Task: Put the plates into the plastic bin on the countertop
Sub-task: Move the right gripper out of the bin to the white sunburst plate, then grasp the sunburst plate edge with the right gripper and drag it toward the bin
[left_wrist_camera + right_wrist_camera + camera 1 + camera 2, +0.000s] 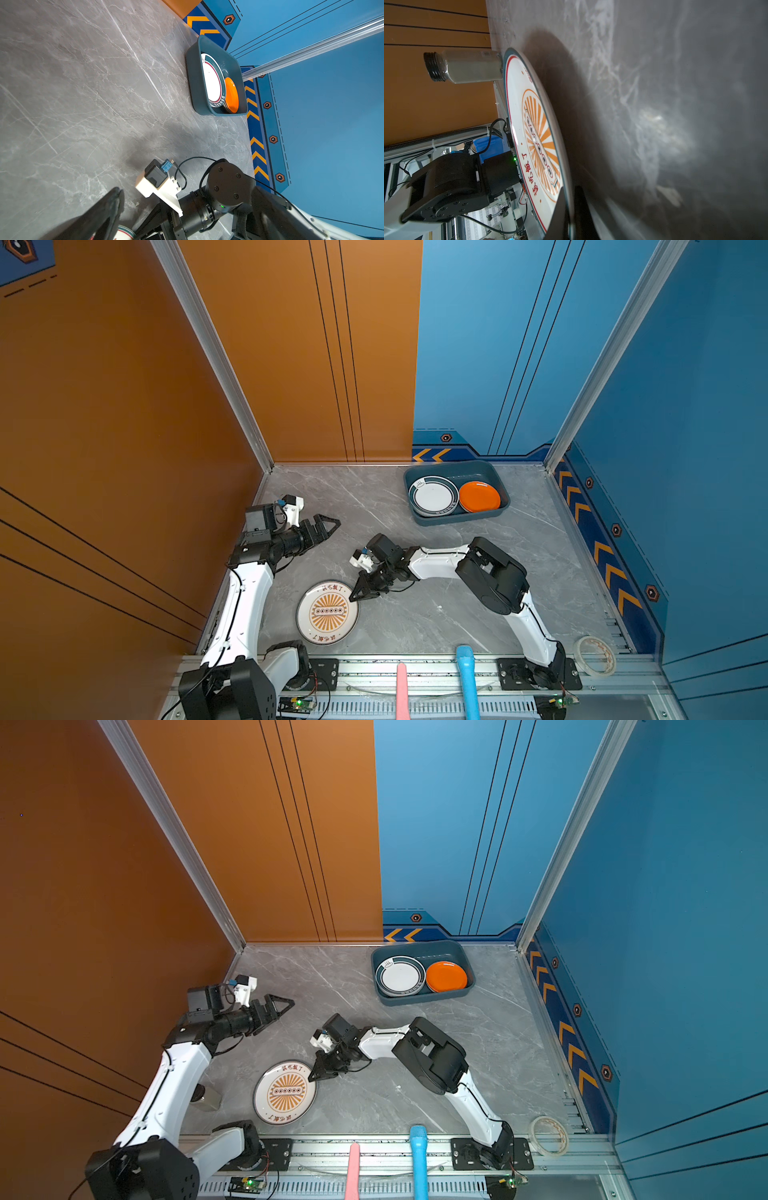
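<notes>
Orange-sunburst plate is clamped at its bin-side rim by the right gripper — plastic bin well apart beyond it; left gripper is held spread.

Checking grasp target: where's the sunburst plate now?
In both top views the sunburst plate lies on the countertop at the near left, beside the left arm's base, its rim nipped by the right pincer, far from the plastic bin.
</notes>
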Robot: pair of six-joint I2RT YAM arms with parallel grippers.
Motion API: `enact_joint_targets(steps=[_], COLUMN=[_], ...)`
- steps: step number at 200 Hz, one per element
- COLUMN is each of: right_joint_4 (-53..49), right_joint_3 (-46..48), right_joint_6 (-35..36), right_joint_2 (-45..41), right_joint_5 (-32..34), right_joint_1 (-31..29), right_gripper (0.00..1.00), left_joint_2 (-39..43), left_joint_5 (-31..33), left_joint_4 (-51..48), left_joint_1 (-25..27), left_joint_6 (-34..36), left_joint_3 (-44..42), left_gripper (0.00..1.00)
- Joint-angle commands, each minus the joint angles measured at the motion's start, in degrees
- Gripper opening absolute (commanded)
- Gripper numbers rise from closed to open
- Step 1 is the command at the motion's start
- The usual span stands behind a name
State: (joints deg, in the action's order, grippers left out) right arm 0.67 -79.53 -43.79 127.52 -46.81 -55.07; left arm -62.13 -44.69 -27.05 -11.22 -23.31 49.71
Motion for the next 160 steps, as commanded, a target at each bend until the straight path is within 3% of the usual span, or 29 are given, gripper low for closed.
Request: enact_joint_targets(steps=[1, 41, 95, 160], right_joint_4=[-3.22, -4.88, -10.80, -16.94], right_joint_3=[3.22, 7.97, 12.16, 12.99], right_joint_6=[0.54, 2.51, 6.84, 9.86], right_joint_2=[-1.96, -8.32, -19.23, -28.95], right_joint_5=[2.68, 2.85, 2.51, 0.21], right_joint_1=[1.41, 5.67, 13.72, 24.58], right_gripper=[0.00, 0.00, 0.00, 0.00], left_joint_2=[0.69, -0.14, 2.04, 2.45], left_joint_5=[-1.63, 0.13, 8.25, 10.32], left_joint_4=[-1.21, -1.12, 7.42, 14.39], left_joint_1=[-0.36, 0.77, 9.33, 13.78], left_joint_6=[1.60, 0.84, -6.02, -8.94], left_joint_3=[-0.22, -1.43, -8.51, -15.56], left_gripper=[0.98, 0.98, 0.99, 0.99])
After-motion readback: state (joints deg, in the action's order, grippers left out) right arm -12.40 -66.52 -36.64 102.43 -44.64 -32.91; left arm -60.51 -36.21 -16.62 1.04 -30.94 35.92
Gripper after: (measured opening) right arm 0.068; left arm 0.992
